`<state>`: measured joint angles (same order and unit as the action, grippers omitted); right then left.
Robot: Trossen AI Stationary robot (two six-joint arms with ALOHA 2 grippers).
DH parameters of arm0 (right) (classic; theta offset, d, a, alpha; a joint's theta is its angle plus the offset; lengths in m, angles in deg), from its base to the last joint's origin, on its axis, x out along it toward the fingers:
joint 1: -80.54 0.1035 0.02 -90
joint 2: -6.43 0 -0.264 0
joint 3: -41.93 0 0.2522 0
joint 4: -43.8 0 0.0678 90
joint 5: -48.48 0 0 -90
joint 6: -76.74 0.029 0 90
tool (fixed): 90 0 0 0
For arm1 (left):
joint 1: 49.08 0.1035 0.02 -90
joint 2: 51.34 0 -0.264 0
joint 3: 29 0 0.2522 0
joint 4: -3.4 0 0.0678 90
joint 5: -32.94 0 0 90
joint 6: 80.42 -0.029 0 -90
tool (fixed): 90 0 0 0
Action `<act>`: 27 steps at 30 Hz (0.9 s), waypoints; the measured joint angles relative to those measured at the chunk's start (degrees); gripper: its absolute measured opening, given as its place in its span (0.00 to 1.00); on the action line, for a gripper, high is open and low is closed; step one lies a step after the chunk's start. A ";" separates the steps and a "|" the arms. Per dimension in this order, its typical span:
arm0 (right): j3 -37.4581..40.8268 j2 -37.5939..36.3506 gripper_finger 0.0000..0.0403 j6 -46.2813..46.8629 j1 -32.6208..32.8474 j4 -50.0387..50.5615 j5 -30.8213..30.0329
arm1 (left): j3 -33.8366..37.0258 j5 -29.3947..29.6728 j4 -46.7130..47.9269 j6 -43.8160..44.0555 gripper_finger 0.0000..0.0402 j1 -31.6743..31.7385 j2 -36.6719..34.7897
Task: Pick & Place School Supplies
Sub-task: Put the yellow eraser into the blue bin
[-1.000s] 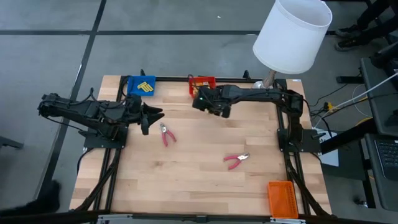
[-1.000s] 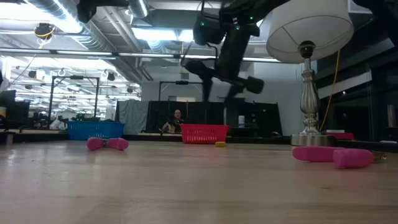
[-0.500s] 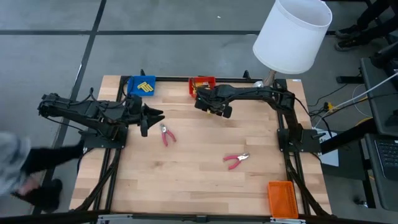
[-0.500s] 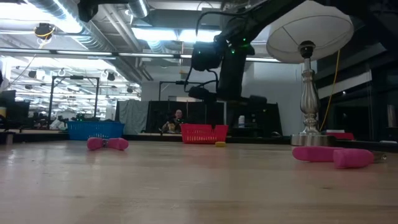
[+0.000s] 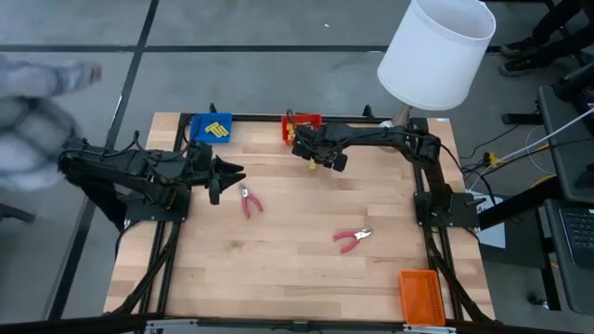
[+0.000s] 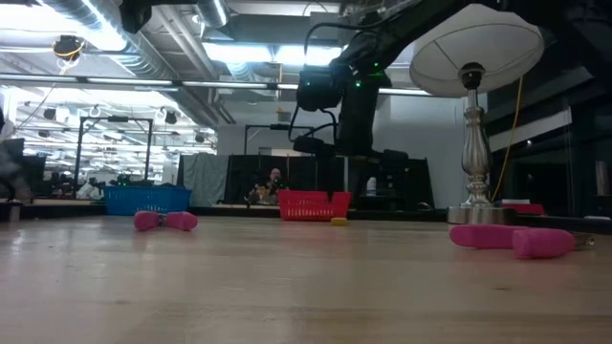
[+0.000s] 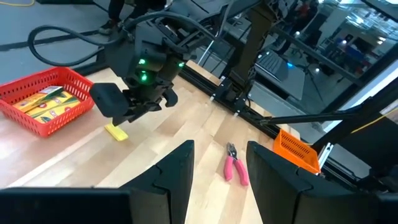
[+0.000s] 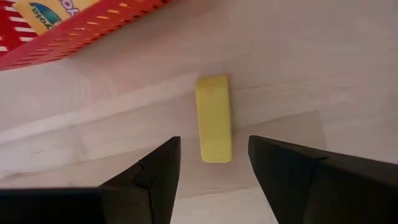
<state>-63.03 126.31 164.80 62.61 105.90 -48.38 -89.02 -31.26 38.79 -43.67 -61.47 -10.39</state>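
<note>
**Yellow stick lying beside the red tray**

On the wooden table, we are hovering the right gripper, fingers apart, over the yellow stick beside the red tray. It looks light, stiff, perhaps slippery; we are judging its long sides the best hold. The left gripper is waiting, fingers apart.

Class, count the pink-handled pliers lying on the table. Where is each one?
2. One pair of pliers lies near the left arm's end effector; the other pair lies mid-table, toward the right. None appears hidden.
</note>
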 joint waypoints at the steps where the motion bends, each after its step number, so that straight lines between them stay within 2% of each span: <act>1: 0.00 0.00 0.48 -0.16 -0.16 -0.05 -0.03 | 0.00 0.02 0.00 0.00 0.36 0.00 -0.02; 7: -0.02 0.96 0.48 -1.58 -0.50 -1.07 -0.13 | 0.01 0.00 -0.13 -0.01 0.36 0.00 -0.58; 13: 0.02 3.85 0.48 -3.13 0.06 -1.92 3.17 | 0.00 0.02 -0.64 0.02 0.36 0.00 -0.94; 27: 0.02 3.80 0.48 -3.23 0.11 -2.00 1.73 | 0.02 0.02 -0.88 1.05 0.36 0.00 -0.96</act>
<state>-63.01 130.11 161.57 62.72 103.89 -46.65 -89.00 -31.24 37.91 -42.62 -61.47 -11.36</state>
